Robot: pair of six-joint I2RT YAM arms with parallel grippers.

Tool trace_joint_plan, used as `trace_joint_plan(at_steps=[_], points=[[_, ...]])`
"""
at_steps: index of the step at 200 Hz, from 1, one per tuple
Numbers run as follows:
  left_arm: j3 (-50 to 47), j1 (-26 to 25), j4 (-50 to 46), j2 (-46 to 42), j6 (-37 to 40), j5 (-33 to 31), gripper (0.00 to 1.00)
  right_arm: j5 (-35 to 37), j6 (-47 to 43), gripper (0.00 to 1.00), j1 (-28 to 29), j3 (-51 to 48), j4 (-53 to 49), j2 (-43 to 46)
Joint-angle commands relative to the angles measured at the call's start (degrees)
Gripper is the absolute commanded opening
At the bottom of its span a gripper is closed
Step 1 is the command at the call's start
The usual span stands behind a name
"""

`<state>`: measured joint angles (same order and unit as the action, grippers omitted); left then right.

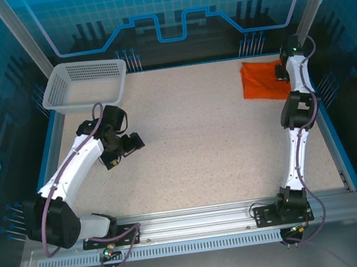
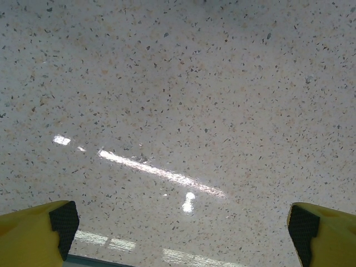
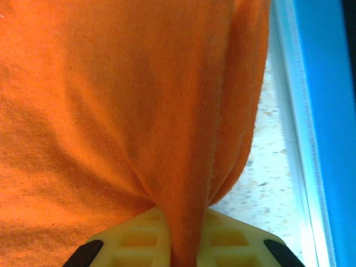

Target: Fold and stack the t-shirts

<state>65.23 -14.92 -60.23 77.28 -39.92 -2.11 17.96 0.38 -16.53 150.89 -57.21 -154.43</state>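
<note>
the bright orange soft-fabric t-shirt (image 1: pixel 260 82) lay bunched in the far right corner of the speckled bench (image 1: pixel 205 136), a near-square heap with no clear long axis; i could not tell where its collar pointed. my right gripper (image 3: pixel 183 247) pinched a fold of it by the right edge. my left gripper (image 2: pixel 183 231) hung spread wide over bare bench, near the white plastic mesh basket (image 1: pixel 87 86) in the far left corner.
</note>
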Motion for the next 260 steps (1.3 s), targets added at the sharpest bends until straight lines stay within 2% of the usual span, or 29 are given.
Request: trace_joint_plan(at_steps=[1, 70, 80, 101, 115, 118, 121, 130, 147, 155, 169, 196, 210, 231, 246, 260], points=[[2.33, -0.29, -2.67, 1.06, 1.68, 0.79, 0.99, -1.26, 1.24, 0.18, -0.61, 2.17, 1.88, -1.91], [2.53, -0.29, -1.37, 1.78, 0.51, 1.68, 0.99, -1.63, -5.07, 0.38, 0.82, 2.73, 6.39, -1.66], [2.75, -0.29, -1.08, 1.91, 0.23, 1.94, 0.99, -1.11, -4.91, 0.45, 0.73, 3.0, 6.47, -1.68], [4.01, -0.29, -0.54, 2.44, 0.11, 2.11, 0.99, 2.78, -2.09, 0.69, 0.55, 3.5, 5.07, -0.87], [5.9, -0.2, -0.31, 2.99, -0.23, 2.23, 0.99, 4.44, -0.17, 0.81, 0.54, 3.11, 3.85, 1.19], [6.31, -0.16, -0.18, 3.09, -0.39, 2.38, 0.99, 4.69, 0.26, 0.89, 0.59, 2.94, 3.61, 1.81], [6.78, -0.12, -0.06, 3.18, -0.53, 2.45, 0.99, 4.91, 0.72, 0.93, 0.61, 2.63, 3.53, 2.44], [8.12, -0.11, 0.36, 3.4, -0.94, 2.72, 0.99, 5.96, 2.23, 0.99, 0.63, 1.68, 2.86, 4.48], [10.34, -0.02, 1.14, 3.37, -2.51, 2.77, 0.99, 6.79, 7.0, 1.0, 0.67, -2.68, 1.33, 9.7], [11.2, 0.05, 1.7, 2.97, -3.11, 2.45, 0.99, 6.23, 9.28, 1.0, 0.99, -7.03, 1.78, 13.16], [12.08, 0.15, 2.3, 1.59, -3.99, -0.12, 0.99, 4.51, 12.52, 1.0, 1.82, -22.18, 7.1, 22.67], [8.59, 0.97, 7.18, -6.24, -3.43, -10.9, 0.99, -1.68, 15.15, 1.0, 5.92, -54.25, 28.22, 45.3], [1.84, 2.04, 13.92, -13.36, -0.85, -16.84, 0.99, -4.12, 15.03, 1.0, 9.04, -68.46, 38.26, 56.33], [-10.19, 4.89, 23.31, -24.25, 3.74, -25.91, 0.99, -4.51, 16.8, 1.0, 13.46, -84.23, 48.78, 69.72], [-18.15, 7.97, 29.8, -30.76, 8.99, -28.56, 0.99, -3.89, 18.45, 1.0, 15.51, -92.77, 52.36, 76.25], [-25.77, 11.09, 37.38, -36.51, 17.01, -29.22, 0.99, -1.03, 19.55, 1.0, 16.46, -97.84, 50.86, 80.11]])
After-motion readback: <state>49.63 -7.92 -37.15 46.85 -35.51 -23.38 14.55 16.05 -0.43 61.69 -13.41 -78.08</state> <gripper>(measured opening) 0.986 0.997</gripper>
